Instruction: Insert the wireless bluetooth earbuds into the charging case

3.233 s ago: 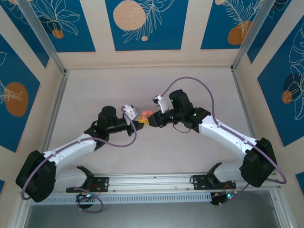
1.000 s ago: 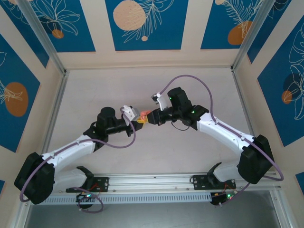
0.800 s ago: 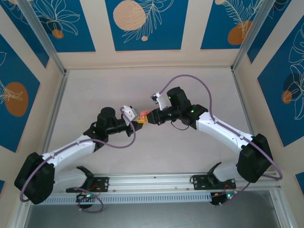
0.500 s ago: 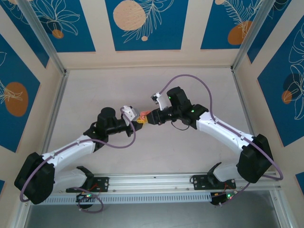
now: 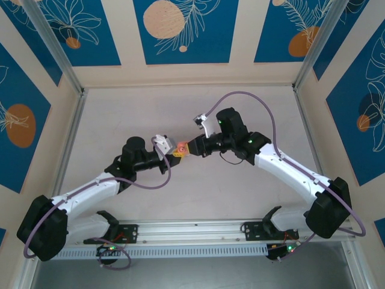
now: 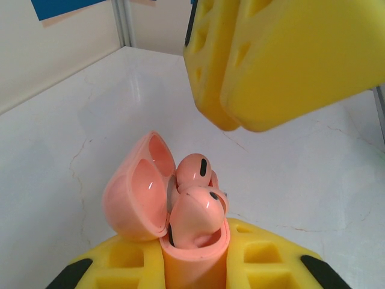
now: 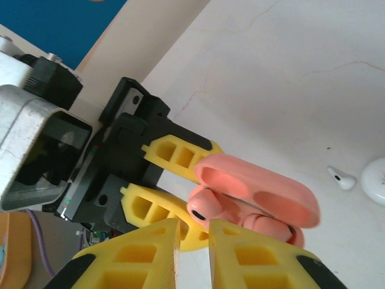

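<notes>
— What are the left fingers [image 6: 264, 260] doing?
— Squeezing the pink case [image 6: 192, 265]. Its lid [image 6: 135, 192] is open, and two pink earbuds [image 6: 195, 212] poke out the top, just above those fingers
— And the right fingers [image 7: 163, 239]?
— Slightly apart, holding nothing, just beside the earbuds. Farther off, a white earbud [image 7: 341, 178] lies on the worktop [image 7: 271, 90] beside a white disc [image 7: 376, 180]

White, faintly veined table [image 5: 180, 108] — walled by blue leaf-print panels [image 5: 204, 36] on beige.

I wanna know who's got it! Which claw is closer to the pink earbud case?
Left. The left claw grips the salmon-pink plastic charging case; the right claw faces its open top, apart.
</notes>
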Tool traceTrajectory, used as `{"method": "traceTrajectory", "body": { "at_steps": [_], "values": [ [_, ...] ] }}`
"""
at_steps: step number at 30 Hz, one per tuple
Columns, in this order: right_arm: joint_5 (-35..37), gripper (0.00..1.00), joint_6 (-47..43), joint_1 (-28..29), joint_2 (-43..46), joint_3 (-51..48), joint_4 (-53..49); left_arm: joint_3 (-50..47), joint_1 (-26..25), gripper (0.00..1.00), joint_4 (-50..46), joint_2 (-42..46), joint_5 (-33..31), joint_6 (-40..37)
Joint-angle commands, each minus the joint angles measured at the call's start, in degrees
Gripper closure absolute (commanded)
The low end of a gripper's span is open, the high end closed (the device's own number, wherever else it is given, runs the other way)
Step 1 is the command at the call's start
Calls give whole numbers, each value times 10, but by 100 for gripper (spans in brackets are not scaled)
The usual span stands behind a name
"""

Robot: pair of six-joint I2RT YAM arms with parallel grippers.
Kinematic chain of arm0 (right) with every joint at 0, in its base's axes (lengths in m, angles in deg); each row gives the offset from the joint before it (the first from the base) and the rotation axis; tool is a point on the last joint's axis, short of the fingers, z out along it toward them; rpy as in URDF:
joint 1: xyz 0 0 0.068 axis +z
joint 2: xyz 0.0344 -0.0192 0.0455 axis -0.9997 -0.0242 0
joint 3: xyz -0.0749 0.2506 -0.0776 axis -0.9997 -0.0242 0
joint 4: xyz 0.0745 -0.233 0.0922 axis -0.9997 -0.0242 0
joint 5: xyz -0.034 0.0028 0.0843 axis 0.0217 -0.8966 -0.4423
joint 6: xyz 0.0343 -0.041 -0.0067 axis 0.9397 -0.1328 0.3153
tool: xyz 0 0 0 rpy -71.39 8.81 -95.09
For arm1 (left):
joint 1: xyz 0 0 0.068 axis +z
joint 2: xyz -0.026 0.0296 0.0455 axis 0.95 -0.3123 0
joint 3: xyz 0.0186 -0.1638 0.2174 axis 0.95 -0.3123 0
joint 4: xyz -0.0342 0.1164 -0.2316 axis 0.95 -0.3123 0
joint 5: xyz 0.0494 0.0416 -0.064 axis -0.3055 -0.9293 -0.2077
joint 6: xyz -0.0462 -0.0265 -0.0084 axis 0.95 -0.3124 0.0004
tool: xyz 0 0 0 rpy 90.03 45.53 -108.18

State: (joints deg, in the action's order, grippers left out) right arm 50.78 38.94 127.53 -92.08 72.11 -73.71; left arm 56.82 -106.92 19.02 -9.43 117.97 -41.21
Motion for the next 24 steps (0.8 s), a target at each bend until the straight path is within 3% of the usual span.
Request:
{"method": "traceTrajectory", "body": {
  "at_steps": [1,5,24],
  "values": [
    [-29,80,-11,8,-14,22,-5,-7,-7,85,9,14,11,-2],
    [-35,85,-13,9,-27,24,-5,-7,-7,85,7,17,10,-2],
    [5,84,-2,-3,-59,24,-14,-10,-7,85,0,26,5,-4]
  ]
}}
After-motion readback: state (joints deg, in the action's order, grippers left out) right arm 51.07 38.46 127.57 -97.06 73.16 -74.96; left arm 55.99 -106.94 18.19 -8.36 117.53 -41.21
